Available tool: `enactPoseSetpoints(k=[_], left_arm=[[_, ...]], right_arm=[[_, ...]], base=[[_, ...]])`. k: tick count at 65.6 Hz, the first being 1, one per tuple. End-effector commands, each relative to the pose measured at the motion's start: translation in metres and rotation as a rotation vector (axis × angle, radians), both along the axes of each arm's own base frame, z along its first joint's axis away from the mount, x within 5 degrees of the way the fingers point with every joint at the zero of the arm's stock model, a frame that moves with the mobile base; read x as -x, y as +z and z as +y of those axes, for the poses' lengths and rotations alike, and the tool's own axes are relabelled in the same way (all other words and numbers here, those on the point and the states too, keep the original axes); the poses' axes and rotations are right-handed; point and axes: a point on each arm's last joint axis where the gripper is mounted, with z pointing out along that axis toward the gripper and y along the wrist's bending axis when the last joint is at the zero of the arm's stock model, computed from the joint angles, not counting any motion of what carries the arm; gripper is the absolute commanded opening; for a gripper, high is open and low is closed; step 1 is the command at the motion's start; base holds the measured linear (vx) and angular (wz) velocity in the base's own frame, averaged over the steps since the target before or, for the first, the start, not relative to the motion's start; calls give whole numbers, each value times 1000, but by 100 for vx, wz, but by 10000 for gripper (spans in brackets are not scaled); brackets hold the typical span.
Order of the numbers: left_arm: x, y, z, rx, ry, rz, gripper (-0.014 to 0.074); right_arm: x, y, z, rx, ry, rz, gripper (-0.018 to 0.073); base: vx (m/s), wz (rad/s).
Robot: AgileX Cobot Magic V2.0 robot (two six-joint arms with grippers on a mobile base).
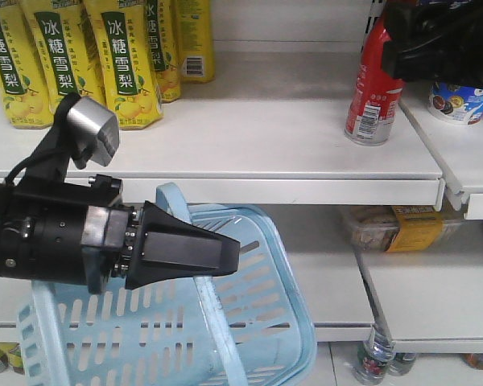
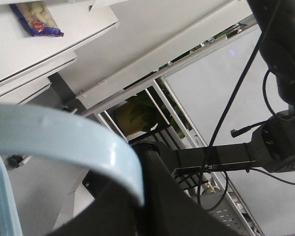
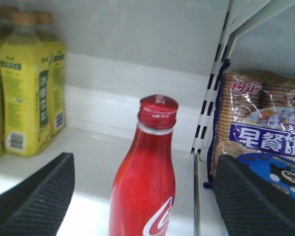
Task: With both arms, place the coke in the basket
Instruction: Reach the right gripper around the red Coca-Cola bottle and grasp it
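While the left gripper (image 1: 229, 250) is closed on the handle (image 1: 171, 201) of the basket (image 1: 267, 277), the right gripper (image 3: 143, 167) is wide open, the coke (image 3: 146, 194) ahead of its pads (image 3: 39, 196), untouched.

Front view: left arm (image 1: 40, 233) enters from left edge, lies near level, wrist toward right. Grey wrist camera (image 1: 92, 129) perched on top of it on bracket, black cable looped behind. left gripper (image 1: 228, 250) is black wedge, fingers pressed together, tip pointing right and slightly down, basket handle (image 1: 171, 197) caught in grip. right gripper (image 3: 145, 167) high at top right in front view, spread wide. Ribbed pads (image 3: 37, 196) still short of coke (image 3: 147, 191), neither touching.
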Motion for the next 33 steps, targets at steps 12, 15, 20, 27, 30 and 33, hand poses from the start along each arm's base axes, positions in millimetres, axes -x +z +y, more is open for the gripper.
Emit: enactPoseSetpoints(k=[12, 15, 20, 27, 30, 33], left_arm=[[7, 21, 0, 104, -5, -19, -6], [7, 21, 0, 104, -5, -19, -6], [7, 21, 0, 104, -5, -19, -6], [7, 21, 0, 104, -5, -19, -6], [7, 21, 0, 104, -5, -19, -6], [7, 21, 0, 104, -5, -19, -6]], right_arm=[[-16, 10, -2, -108, 25, -83, 557], [-19, 8, 0, -109, 33, -80, 557], [-25, 5, 2, -99, 31, -79, 557], [-33, 2, 4, -87, 11, -86, 557], [-37, 3, 4, -95, -6, -92, 557], [-41, 6, 5, -100, -18, -101, 557]], base=[[0, 0], [0, 0], [0, 0], [0, 0], [0, 0], [0, 0]])
